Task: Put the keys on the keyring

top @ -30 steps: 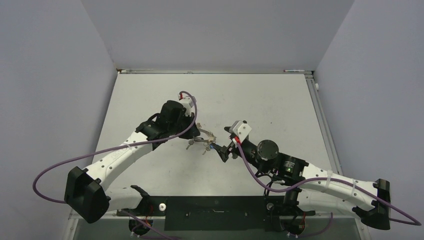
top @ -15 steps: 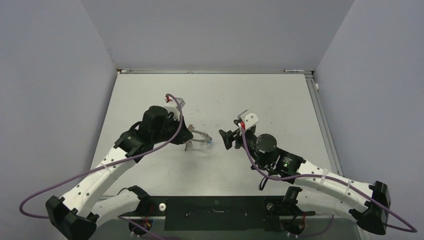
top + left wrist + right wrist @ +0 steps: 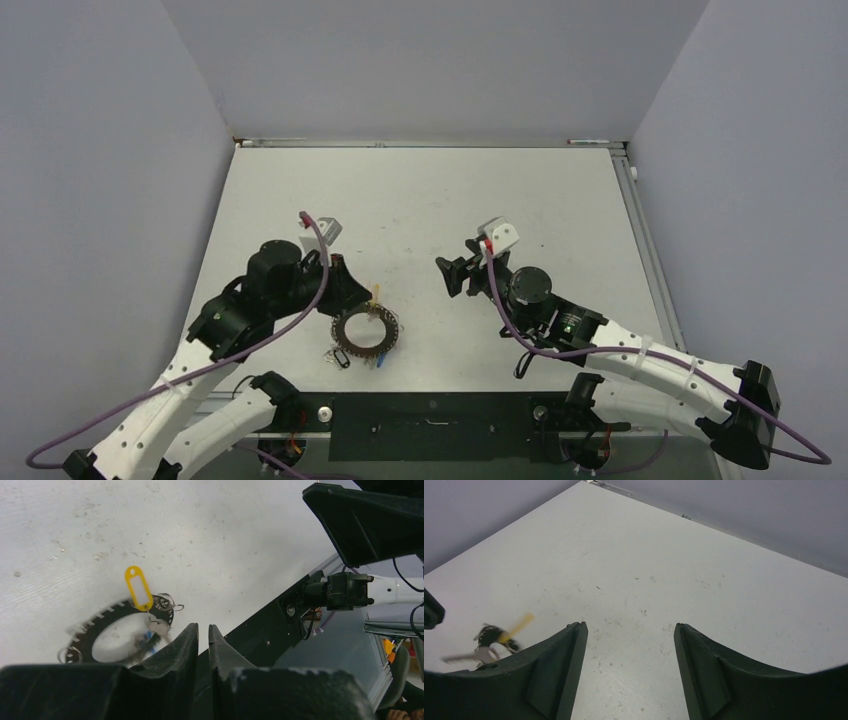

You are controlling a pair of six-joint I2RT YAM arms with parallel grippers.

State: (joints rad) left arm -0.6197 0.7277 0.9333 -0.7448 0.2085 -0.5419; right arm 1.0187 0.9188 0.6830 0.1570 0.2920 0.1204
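The keyring [image 3: 341,334] is in the air near the table's front edge and reads as a dark round loop with pale notches [image 3: 107,617]. A yellow tag [image 3: 139,587] [image 3: 375,296], a silver key [image 3: 159,626] and a blue-headed key [image 3: 378,362] hang at its rim, all blurred. My left gripper [image 3: 350,288] [image 3: 202,626] hovers just beside the loop, its jaws a narrow slit apart with nothing between them. My right gripper [image 3: 446,272] [image 3: 629,625] stands partly open over bare table to the right, and its wrist view catches the bunch [image 3: 494,637] far left.
Small split rings [image 3: 167,601] sit at the loop's edge. The black base plate [image 3: 430,412] runs along the near edge just in front of the bunch. Grey walls enclose the white table [image 3: 500,190]. Purple cables [image 3: 215,365] trail off both arms.
My left arm has swung back toward the near left, carrying the bunch, and let it go above the table. My right gripper drew back from the bunch and has barely moved since.
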